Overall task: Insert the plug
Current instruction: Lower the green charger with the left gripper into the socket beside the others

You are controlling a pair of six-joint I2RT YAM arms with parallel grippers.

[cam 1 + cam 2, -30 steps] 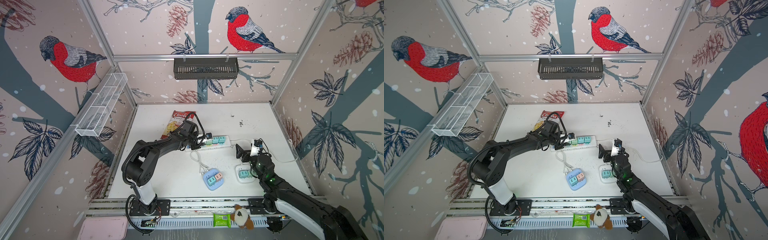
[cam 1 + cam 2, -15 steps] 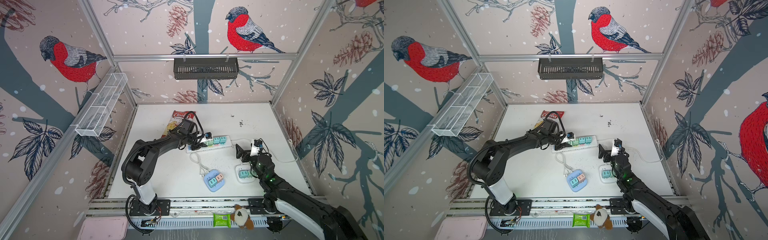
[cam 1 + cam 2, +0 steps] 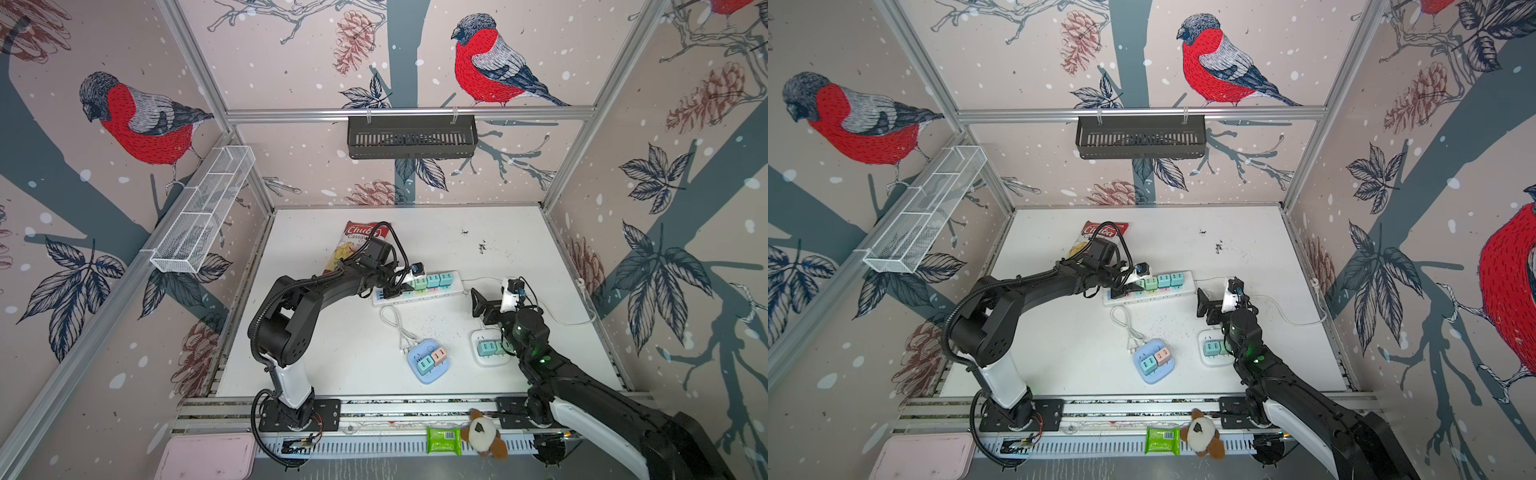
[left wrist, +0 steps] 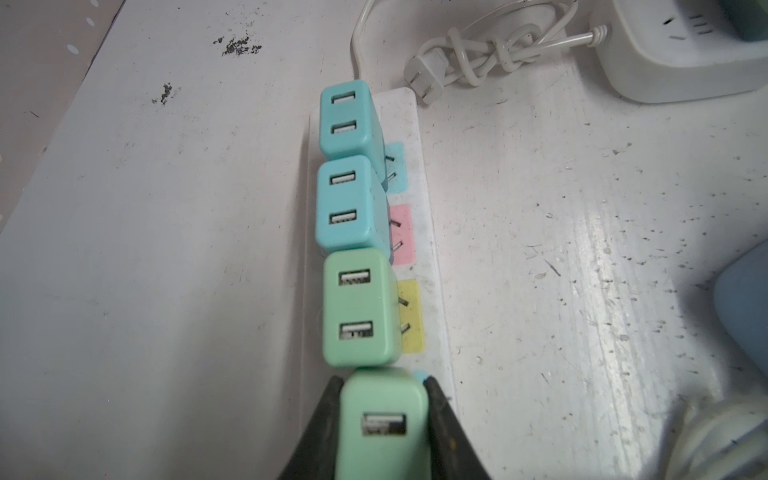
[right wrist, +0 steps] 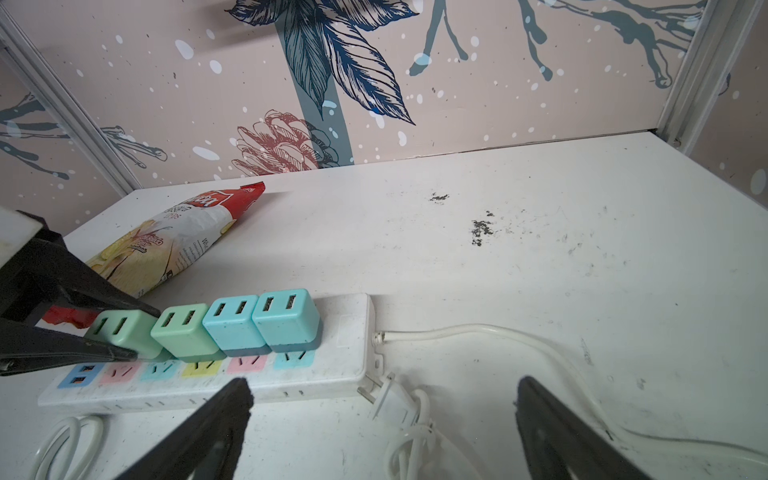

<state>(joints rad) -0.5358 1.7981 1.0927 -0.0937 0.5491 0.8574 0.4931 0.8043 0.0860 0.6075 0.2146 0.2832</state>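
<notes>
White tabletop [image 3: 519, 257] spread out below me, and across its middle runs the long power strip [image 5: 343, 330], cord end toward my right side. Three chargers stand seated along it: two teal chargers [image 4: 347, 203] nearest the cord, then the green charger [image 4: 357, 307]. Next in line is the one that matters: the pale green plug [image 4: 380, 424], clamped in my left pincer [image 4: 382, 386], sitting at the slot just beside that green neighbour. Its prongs are hidden under its body, so I cannot tell whether they are home or only resting in the holes.

Here is how I want to finish this. Keep the plug square to the strip, its top level with the green charger's, and press straight down with no twist. The neighbour is tight alongside, so I judge any lean toward it will rub and cock the prongs. The strip looks light and lies loose, so a crooked push could rock or slide it. Steadying it from the cord end would help.

Now the pose. My left arm [image 3: 324, 286] rises from its base at the front edge, elbow bent high, forearm stretched low and nearly level toward the strip's end away from the cord. The fingers come in one on each side of the plug. My right arm [image 3: 573, 374] sits folded low on the right. The right pincer [image 5: 382, 386] is spread wide with nothing between its fingers, hovering near the cord end.
</notes>
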